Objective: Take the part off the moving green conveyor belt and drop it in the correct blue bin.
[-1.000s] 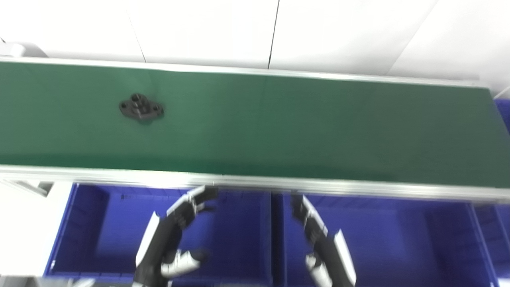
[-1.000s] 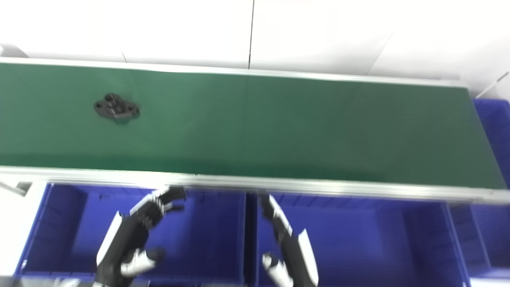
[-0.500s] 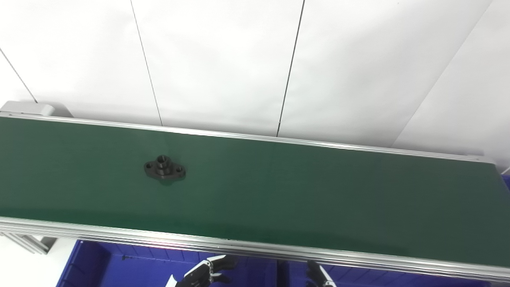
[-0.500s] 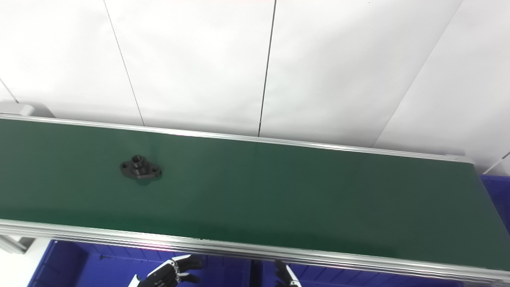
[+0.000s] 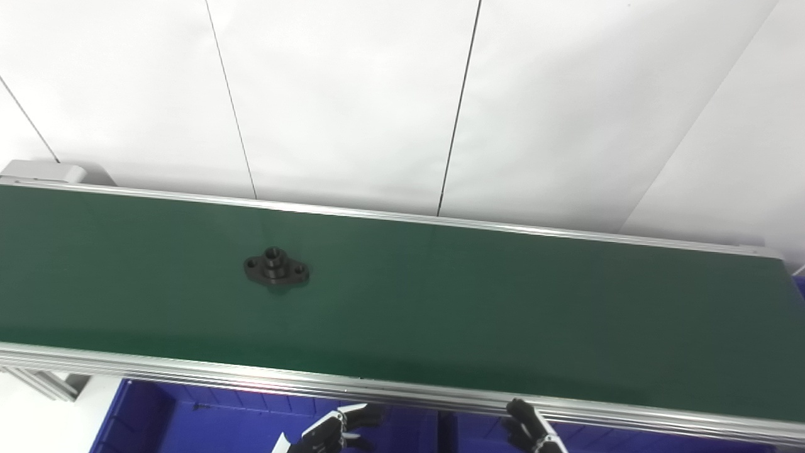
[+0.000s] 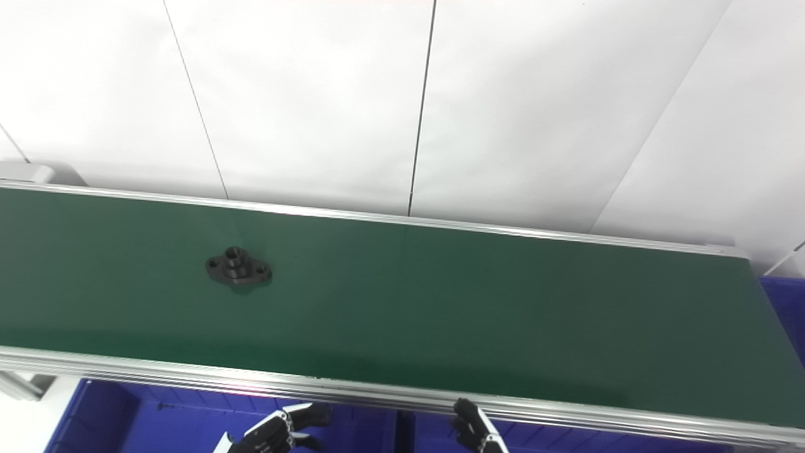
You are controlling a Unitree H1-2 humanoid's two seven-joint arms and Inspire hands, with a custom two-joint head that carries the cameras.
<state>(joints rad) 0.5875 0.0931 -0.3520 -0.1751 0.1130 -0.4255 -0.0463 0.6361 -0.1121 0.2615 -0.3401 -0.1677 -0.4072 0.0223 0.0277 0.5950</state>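
Green conveyor belt [image 5: 478, 314] — long band running across the whole view, framed by a silver near rail [image 5: 264, 377] and a far rail against the white panelled wall [image 5: 352, 94]. Nothing lies on it except one part.

Blue bins [image 5: 207, 418] — set below the near rail, only their top strips in view; a divider [image 5: 445, 434] between two of them sits about mid-frame, and another blue bin [image 6: 783, 302] shows past the belt's right end. Contents hidden.

Left robot hand [image 5: 336, 431] — at the bottom edge over the bins, below the near rail; fingers curled but apart, holding nothing. Judged the nearer of the two to the part, which lies up and a little to the left of it, across the rail.

Right robot hand [image 5: 528, 434] — also at the bottom edge, just right of the divider; only the fingertips show, so whether it is spread or clenched cannot be told. Well apart from the part.

Black flanged part [image 5: 277, 272] — oval plate with a raised centre boss and a hole at each end, lying flat on the belt's left half, roughly midway between the rails. Long axis runs nearly along the belt, slightly tilted. The near rail is the only obstacle — a reach would likely have to rise over it.
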